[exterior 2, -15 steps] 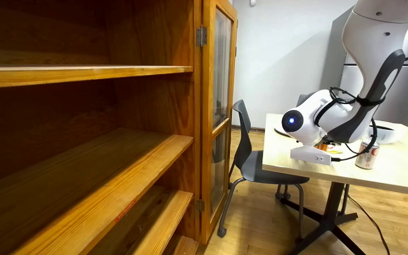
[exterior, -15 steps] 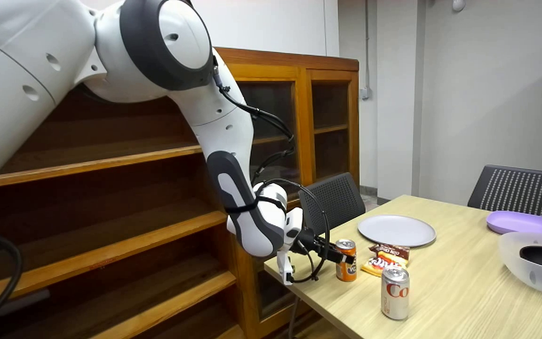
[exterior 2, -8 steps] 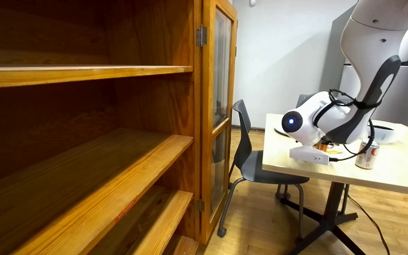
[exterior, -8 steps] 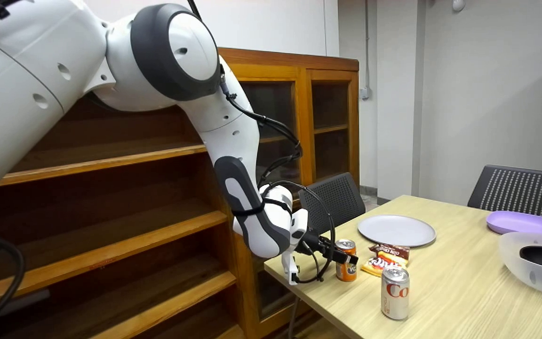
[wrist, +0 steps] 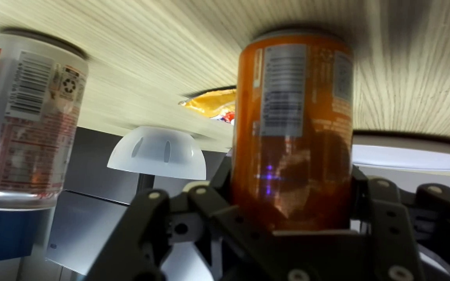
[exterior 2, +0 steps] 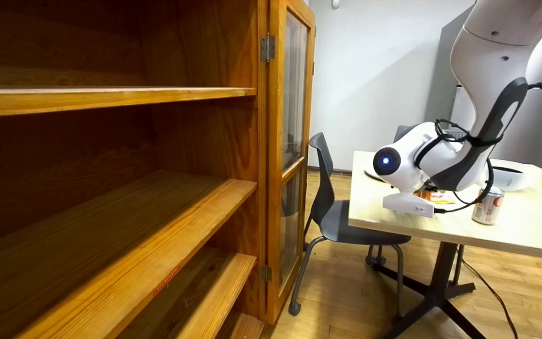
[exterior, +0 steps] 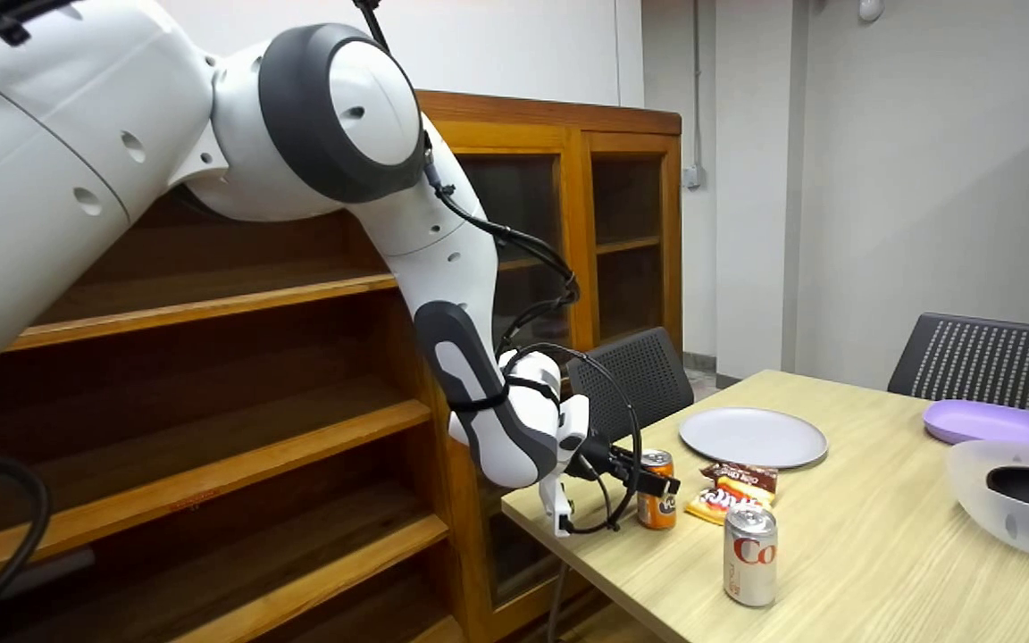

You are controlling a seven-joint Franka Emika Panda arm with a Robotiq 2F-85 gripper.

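Gripper (wrist: 290, 173) and orange can (wrist: 291, 117) fill the middle of the wrist view, which stands upside down, so that the desk (wrist: 150, 47) spreads across its top. The fingers (wrist: 381, 203) press on the can from both sides, closed as far as its body lets them. Apart from that pair, a silver can (wrist: 33, 121) stands on the same desk; beyond the two cans show a yellow packet (wrist: 211, 103) and, farther off, a frosted bowl (wrist: 158, 152).

In an exterior view, the arm (exterior: 447, 268) reaches low over the desk's corner, and the gripper holds the orange can (exterior: 656, 513) upright near the edge. Past it, the yellow packet lies by a brown packet (exterior: 747, 475), with a grey plate (exterior: 753, 436) behind them and a purple tray (exterior: 995, 421) farther along. Whether the orange can's base touches the desk or hangs just above it, I can't quite tell. As I judge it, the grip is done and everything past the hold is left: no clear lift shows yet.

In an exterior view, the arm's end covers the gripper, and only a scrap of the orange can peeps out beneath. A dark chair (exterior 2: 355, 226) stands between a wooden cabinet (exterior 2: 195, 202) and the desk.
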